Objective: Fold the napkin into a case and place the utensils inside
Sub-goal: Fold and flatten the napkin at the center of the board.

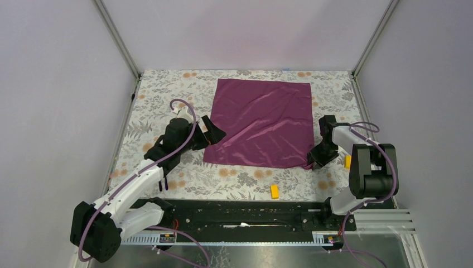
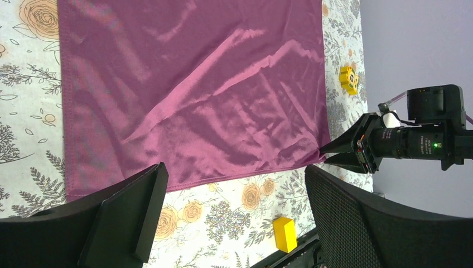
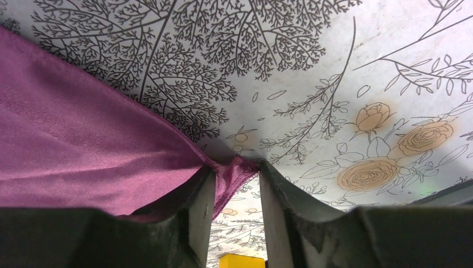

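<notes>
Top external: napkin [image 1: 262, 123] spread flat on the floral table [image 1: 162, 95]. Right gripper [image 1: 313, 160] at its near right corner, jaws part-way apart with the bunched corner between them. Left gripper [image 1: 215, 134] beside the near left corner, jaws wide apart.

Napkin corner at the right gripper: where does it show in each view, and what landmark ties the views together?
Top external: napkin corner is low and right of centre, at the right gripper.
Left wrist: right of centre, at that gripper's tips.
Right wrist: centre, between its own fingers.
Shared landmark: the right gripper.
</notes>
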`<state>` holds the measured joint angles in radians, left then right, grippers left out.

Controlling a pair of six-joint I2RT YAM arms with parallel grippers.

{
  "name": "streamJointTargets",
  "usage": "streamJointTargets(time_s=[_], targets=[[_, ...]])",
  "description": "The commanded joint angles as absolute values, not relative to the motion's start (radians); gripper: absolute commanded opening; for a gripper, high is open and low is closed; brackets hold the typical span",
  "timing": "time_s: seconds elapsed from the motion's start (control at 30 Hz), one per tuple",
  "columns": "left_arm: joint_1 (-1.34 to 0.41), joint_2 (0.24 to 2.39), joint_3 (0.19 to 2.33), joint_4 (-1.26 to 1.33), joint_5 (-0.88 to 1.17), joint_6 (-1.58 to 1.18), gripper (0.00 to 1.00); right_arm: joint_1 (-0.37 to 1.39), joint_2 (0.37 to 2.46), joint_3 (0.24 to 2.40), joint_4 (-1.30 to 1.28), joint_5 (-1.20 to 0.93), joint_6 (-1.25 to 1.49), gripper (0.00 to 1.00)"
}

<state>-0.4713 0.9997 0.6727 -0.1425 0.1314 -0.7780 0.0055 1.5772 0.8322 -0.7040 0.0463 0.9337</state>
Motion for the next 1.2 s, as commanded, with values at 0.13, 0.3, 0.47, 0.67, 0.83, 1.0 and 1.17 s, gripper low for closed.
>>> streamJointTargets(time_s=[0.13, 0.3, 0.47, 0.67, 0.83, 1.0, 1.17], targets=[[-0.459, 0.981, 0.684, -0.136, 0.126, -0.768, 0.99, 0.006, 1.574, 0.732, -0.625, 0.118, 0.971, 0.3], [-0.456, 1.011, 0.699, -0.184, 0.068, -0.8, 0.99, 0.006, 1.503, 0.732, -0.625, 0.128, 0.963, 0.0], [-0.456, 1.123, 0.763, -0.344, -0.086, -0.865, 0.99, 0.006, 1.442, 0.755, -0.65, 0.153, 0.95, 0.0], [-0.456, 1.228, 0.797, -0.479, -0.165, -0.968, 0.98, 0.006, 1.412, 0.788, -0.723, 0.139, 0.953, 0.0], [-0.463, 1.291, 0.81, -0.552, -0.165, -1.111, 0.89, 0.006, 1.378, 0.779, -0.731, 0.129, 0.945, 0.0], [-0.523, 1.465, 0.966, -0.738, -0.243, -1.171, 0.87, 0.006, 1.336, 0.763, -0.724, 0.151, 0.935, 0.0], [-0.56, 1.564, 1.039, -0.845, -0.284, -1.252, 0.78, 0.006, 1.337, 0.763, -0.713, 0.157, 0.922, 0.0]])
